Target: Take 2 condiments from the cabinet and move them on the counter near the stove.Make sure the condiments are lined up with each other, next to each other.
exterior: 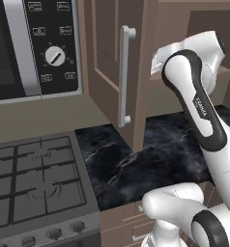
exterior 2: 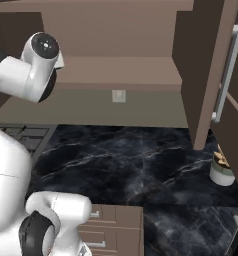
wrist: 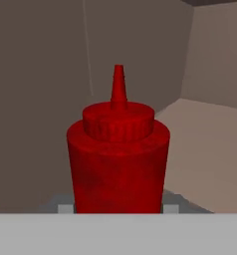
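A red squeeze bottle (wrist: 118, 159), one of the condiments, stands upright with its narrow red cap pointing up, very close in the hand view. My gripper (wrist: 118, 209) is shut on it, a grey fingertip (wrist: 65, 208) showing at each side of its base. Brown cabinet walls rise behind it. My arm reaches into the open cabinet (exterior: 136, 29) at the upper right of the left base view, at the level of its shelf (exterior 2: 116, 72). Below lie the black veined counter (exterior: 136, 159) and the stove (exterior: 35, 178) to its left.
The cabinet door with its long pale handle (exterior: 125, 72) stands open between stove and arm; another open door (exterior 2: 206, 75) is at the right. A microwave (exterior: 35, 43) hangs above the stove. A small pale pot (exterior 2: 222, 171) sits on the counter (exterior 2: 141, 160) at far right.
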You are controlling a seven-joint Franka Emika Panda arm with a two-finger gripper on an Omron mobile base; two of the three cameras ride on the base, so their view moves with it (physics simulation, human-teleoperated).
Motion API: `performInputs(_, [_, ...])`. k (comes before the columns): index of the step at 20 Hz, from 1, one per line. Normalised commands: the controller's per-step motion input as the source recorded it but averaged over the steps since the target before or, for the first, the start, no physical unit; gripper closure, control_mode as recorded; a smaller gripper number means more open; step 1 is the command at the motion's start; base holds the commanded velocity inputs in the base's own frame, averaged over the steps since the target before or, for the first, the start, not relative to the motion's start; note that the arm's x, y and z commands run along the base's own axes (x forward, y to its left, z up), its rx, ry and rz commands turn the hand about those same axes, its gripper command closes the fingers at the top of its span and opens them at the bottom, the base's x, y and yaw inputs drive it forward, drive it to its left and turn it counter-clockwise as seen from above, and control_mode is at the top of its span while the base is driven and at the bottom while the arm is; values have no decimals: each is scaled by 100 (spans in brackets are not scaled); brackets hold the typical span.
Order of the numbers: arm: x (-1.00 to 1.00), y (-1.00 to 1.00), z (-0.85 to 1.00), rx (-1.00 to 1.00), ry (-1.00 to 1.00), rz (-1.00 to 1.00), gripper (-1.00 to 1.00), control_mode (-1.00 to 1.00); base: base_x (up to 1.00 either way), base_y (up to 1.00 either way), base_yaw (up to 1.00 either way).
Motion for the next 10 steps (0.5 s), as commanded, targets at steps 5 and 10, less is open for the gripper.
performInputs(5, [-100, -62, 15, 0, 0, -1, 100, -100, 0, 0, 0])
performInputs(10, [-100, -40, 0, -3, -10, -14, 100, -100, 0, 0, 0])
